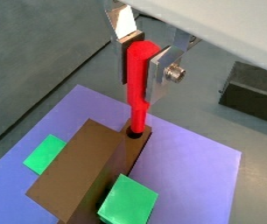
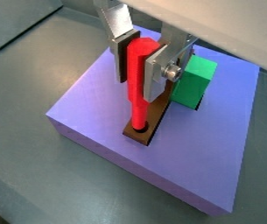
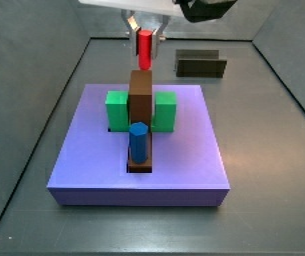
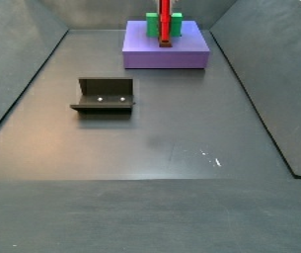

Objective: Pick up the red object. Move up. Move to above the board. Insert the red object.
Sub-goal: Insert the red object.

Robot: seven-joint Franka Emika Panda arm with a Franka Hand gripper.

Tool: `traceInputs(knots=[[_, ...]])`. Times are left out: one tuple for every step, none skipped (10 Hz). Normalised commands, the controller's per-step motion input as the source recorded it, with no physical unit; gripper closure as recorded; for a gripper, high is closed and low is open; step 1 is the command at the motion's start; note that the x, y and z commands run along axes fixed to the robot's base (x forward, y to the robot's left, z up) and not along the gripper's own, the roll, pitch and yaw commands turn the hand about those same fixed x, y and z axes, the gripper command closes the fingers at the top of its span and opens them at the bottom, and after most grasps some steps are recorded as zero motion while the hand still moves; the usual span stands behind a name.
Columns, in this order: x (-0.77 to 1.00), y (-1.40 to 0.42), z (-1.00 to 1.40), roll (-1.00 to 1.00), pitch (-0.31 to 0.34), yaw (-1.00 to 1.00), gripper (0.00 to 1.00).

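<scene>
The red object is a slim bright-red peg held upright between my gripper's silver fingers. Its lower tip sits at a hole in one end of the board, a long brown bar flanked by green blocks on the purple slab. In the other wrist view the gripper is shut on the peg over the board's end. In a side view the peg stands at the board's far end. It also shows in the other side view.
A blue peg stands in the board's near end. The dark fixture stands on the grey floor, also seen in a side view and a wrist view. Grey walls surround the floor.
</scene>
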Motion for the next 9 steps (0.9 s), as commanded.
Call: traceInputs(knots=[[0.0, 0.0, -0.18, -0.12, -0.007, -0.06, 1.0], [0.02, 0.0, -0.14, -0.12, 0.0, -0.06, 1.0], [0.11, 0.0, -0.13, -0.11, 0.0, -0.07, 1.0], [0.06, 0.0, -0.19, -0.08, 0.0, -0.08, 1.0], [0.03, 0.0, -0.18, -0.05, 0.0, -0.07, 1.0], [0.04, 0.0, -0.22, -0.06, 0.0, -0.08, 1.0], [0.04, 0.0, -0.27, -0.03, 0.0, -0.09, 1.0], [0.05, 0.03, -0.34, -0.02, 0.0, -0.1, 1.0], [0.02, 0.0, -0.37, 0.0, 0.0, -0.09, 1.0]])
